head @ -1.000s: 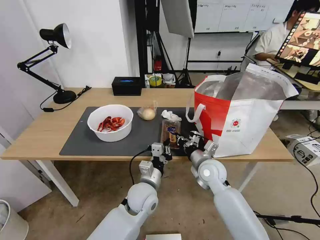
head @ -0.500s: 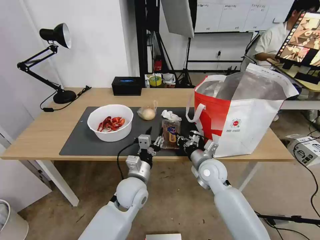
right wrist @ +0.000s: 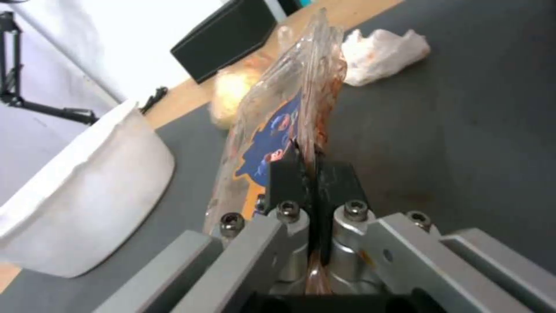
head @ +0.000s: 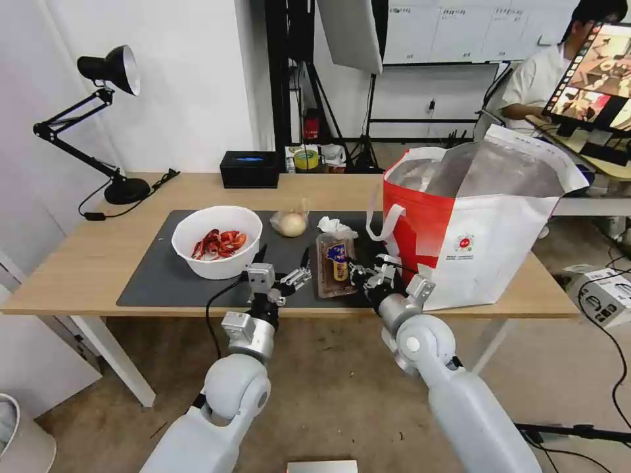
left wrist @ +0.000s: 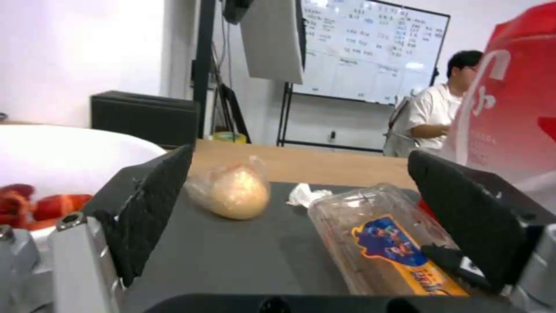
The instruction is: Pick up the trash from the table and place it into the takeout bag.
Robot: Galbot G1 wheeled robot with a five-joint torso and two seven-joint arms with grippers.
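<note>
The right gripper sits over the table's front edge, its jaws clamped tight on the near rim of the clear plastic clamshell tray, which appears tilted in the right wrist view. The tray is held just above the dark grey mat, near its front edge and close to the takeout bag, which stands open at the table's right end. The left gripper hovers near the mat's front edge between the white bowl of crayfish shells and the tray, jaws spread wide and holding nothing; in the left wrist view the tray lies partly between its pads. The bagged bun and crumpled tissue lie toward the mat's back edge, just behind the tray.
</note>
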